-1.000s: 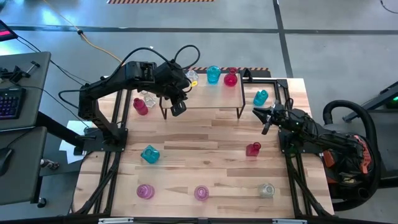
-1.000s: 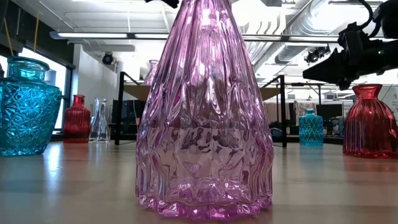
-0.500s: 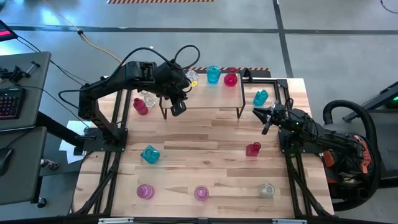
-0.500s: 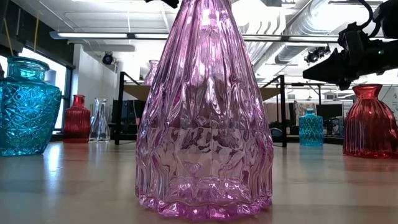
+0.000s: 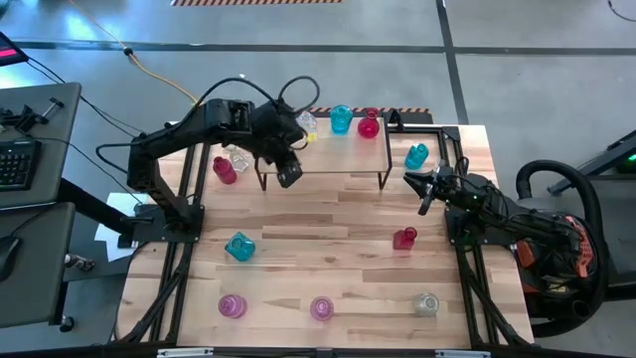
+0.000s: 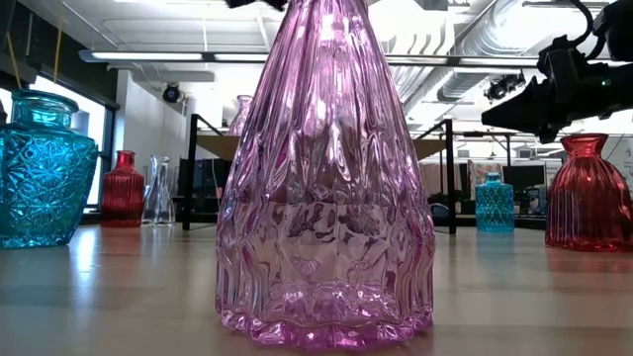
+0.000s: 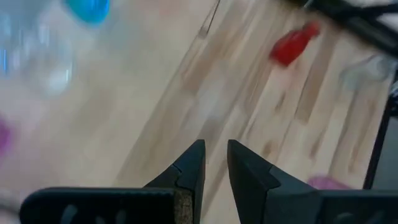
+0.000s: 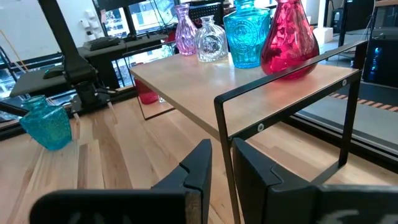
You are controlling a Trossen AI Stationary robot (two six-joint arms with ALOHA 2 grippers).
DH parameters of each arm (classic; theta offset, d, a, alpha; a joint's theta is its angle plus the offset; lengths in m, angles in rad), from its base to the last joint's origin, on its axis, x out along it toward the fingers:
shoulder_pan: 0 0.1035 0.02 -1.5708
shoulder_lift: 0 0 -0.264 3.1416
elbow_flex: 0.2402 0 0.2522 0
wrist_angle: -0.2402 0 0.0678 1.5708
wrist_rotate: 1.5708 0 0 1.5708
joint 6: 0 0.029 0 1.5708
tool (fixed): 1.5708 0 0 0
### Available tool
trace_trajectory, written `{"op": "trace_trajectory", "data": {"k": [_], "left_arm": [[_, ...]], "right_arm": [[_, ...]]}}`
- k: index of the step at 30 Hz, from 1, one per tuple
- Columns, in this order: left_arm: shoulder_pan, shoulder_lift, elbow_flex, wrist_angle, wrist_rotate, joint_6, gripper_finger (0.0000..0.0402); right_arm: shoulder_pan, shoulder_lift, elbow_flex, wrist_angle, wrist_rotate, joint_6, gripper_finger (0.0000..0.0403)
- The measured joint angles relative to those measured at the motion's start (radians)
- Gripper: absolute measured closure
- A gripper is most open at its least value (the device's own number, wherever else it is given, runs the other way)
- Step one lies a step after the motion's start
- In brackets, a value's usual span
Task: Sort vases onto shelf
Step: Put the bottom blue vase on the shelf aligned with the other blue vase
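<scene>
Four vases stand on the shelf; others are scattered over the tabletop. Judged glass: rigid, slick, breakable, best gripped at the narrow neck. Left end effector hangs at the shelf's front-left corner, right end effector beside its right end; both nearly clenched, holding nothing. Left wrist view is blurred, and the low view is blocked by one pink vase.

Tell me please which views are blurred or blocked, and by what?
Left wrist view: motion-blurred, the red vase and tabletop smeared. Low view: a pink vase right at the lens blocks the middle. Right wrist view: sharp on the shelf.
</scene>
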Motion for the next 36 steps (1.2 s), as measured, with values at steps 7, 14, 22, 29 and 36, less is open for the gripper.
{"op": "trace_trajectory", "data": {"k": [7,14,22,29,36], "left_arm": [[-0.076,-0.001,-0.054,-0.211,-0.093,-0.159,0.0344],[-0.194,-0.039,-0.193,-0.211,-0.114,-0.204,0.0344],[-0.307,-0.212,-0.41,-0.213,-0.175,-0.401,0.0344],[-0.433,-0.36,-0.623,-0.155,-0.17,-0.612,0.0344],[-0.567,-0.428,-0.767,-0.134,-0.158,-0.819,0.034]], "right_arm": [[0.0,0.0,0.0,0.0,0.0,0.0,0.0355],[0.0,0.0,0.0,0.0,0.0,0.0,0.0355],[0.0,0.002,0.0,0.0,0.0,0.0,0.0355],[0.0,0.005,0.0,0.0,0.0,0.0,0.0355],[0.0,0.008,0.0,0.0,0.0,0.0,0.0355]]}}
